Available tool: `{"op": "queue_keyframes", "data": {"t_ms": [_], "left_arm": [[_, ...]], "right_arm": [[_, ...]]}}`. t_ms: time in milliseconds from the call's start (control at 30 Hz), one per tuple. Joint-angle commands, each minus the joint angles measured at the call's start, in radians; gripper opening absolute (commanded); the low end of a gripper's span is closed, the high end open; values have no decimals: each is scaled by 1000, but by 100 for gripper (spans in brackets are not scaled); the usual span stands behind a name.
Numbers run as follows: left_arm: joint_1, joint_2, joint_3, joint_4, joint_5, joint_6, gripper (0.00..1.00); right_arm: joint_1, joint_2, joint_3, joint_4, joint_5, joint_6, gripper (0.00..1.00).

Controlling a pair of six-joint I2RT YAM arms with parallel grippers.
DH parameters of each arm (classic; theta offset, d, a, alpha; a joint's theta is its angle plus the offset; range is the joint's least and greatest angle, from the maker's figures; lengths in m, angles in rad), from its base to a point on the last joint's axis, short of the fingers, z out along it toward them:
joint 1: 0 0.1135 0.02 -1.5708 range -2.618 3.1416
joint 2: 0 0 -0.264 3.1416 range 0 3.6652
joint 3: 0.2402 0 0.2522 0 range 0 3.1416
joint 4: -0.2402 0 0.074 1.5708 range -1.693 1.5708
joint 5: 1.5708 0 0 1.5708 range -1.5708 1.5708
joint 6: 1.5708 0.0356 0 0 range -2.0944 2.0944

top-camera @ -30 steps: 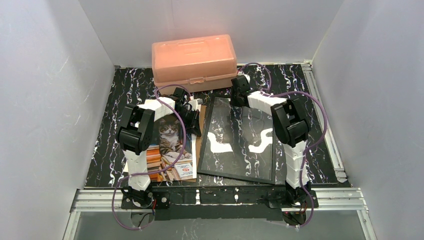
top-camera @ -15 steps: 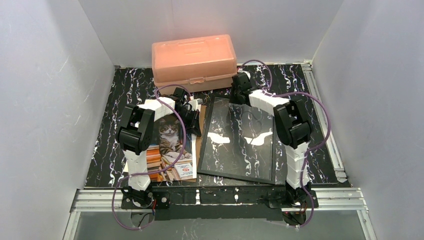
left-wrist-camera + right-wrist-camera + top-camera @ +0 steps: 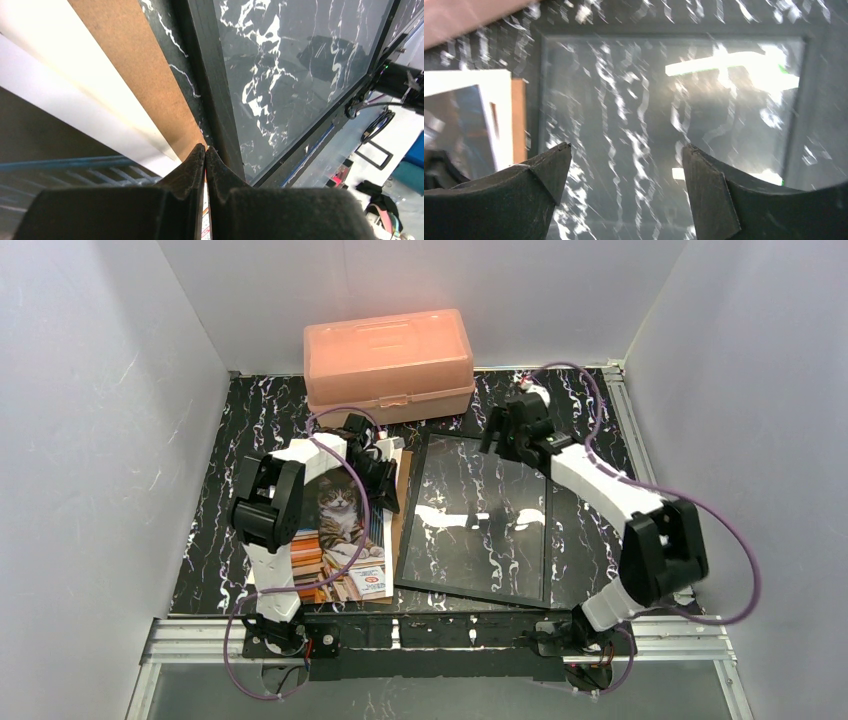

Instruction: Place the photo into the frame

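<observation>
Since the earlier frame the right arm has swung out toward the table's right edge. The right gripper has spread its jaws wide and hangs empty over the far right corner of the thin black picture frame with a clear pane.

The frame lies flat in the middle of the black marbled table. The rectangular paper photo of a cat on stacked books lies face up just left of it. A strip of plain brown backing board shows between them.

The left gripper is pressed together at the middle of the photo's right edge. I cannot tell whether it nips the paper.

The step in hand looks like picking up the photo. Next it must be lifted clear of the board and laid squarely on the pane.
</observation>
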Motion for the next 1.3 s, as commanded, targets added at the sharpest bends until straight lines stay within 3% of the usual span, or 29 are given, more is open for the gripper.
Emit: {"op": "queue_keyframes", "data": {"t_ms": [0, 200, 300, 400, 600, 800, 1100, 1267], "left_arm": [[12, -83, 35, -99, 16, 71, 5], [71, -151, 135, -285, 24, 150, 36], [150, -177, 206, -422, 42, 216, 48], [263, -185, 282, -565, 16, 294, 58], [570, -173, 361, -687, -77, 428, 59], [803, -104, 331, -667, -191, 506, 55], [857, -32, 230, -439, -346, 463, 37], [855, 17, 209, -380, -383, 449, 32]], "right_arm": [[-23, -157, -132, -142, 58, 25, 91], [-25, -253, -211, -307, 136, 61, 93], [-15, -291, -248, -294, 60, 85, 97], [149, -275, -191, -259, 111, 113, 99], [404, -10, 75, -241, 150, 127, 99], [471, 245, 280, -144, 54, 151, 98], [468, 556, 584, -118, -18, 160, 97], [461, 635, 639, -142, -33, 187, 96]]}}
